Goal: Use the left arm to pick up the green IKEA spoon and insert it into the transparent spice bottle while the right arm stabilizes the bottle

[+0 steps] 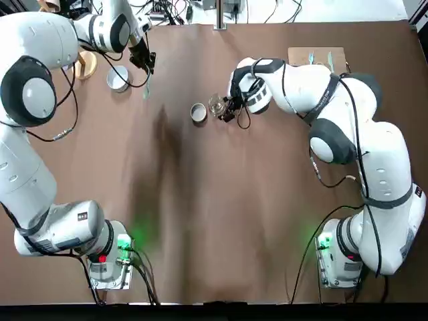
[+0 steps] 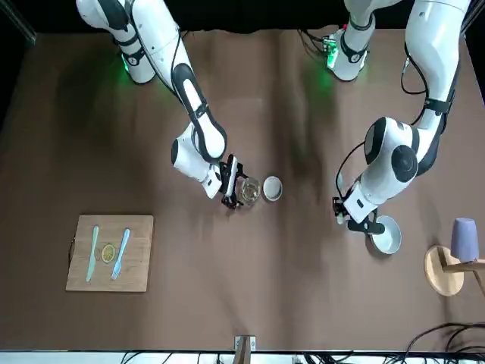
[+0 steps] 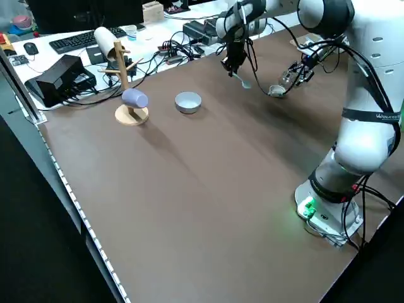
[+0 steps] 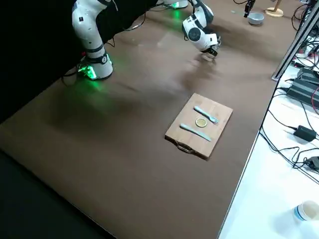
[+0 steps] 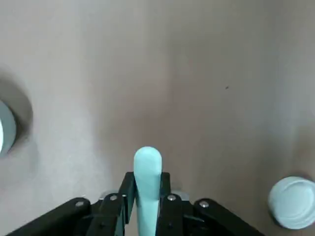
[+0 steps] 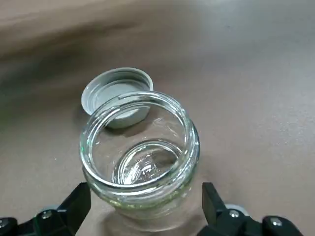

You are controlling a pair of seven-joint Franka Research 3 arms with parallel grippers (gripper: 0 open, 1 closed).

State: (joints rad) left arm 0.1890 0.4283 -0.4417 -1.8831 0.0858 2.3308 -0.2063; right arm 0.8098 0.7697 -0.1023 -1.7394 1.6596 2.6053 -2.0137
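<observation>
Table surface: brown and smooth, a white desk (image 3: 44, 66) with cables, a keyboard (image 3: 79, 42) and a mouse (image 3: 30, 48) beyond its far edge.
Left gripper (image 5: 147, 176): over the far left part of the table, 2 fingers closed on the green spoon (image 5: 147, 172), 1 on each side of the handle.
Green spoon: held clear of the table near the pale bowl (image 1: 118, 79), its handle rising between the fingertips in the left wrist view; its other end hangs down in the left side view.
Right gripper (image 6: 146, 189): near the middle of the far half of the table, 2 fingers apart, 1 to each side of the clear jar (image 6: 140, 142); whether they touch the glass I cannot tell.
Clear jar: upright, mouth open, nothing inside but glass reflections.
Round lid (image 1: 198, 112): on the table just beside the jar, on its left.
Cutting board (image 2: 140, 265): far right part of the table, carrying 1 knife (image 2: 92, 254), 1 fork (image 2: 121, 254) and 1 lemon slice (image 2: 108, 253).
Wooden stand (image 2: 443, 271): far left part, with 1 purple cup (image 2: 464, 240) on a peg.
</observation>
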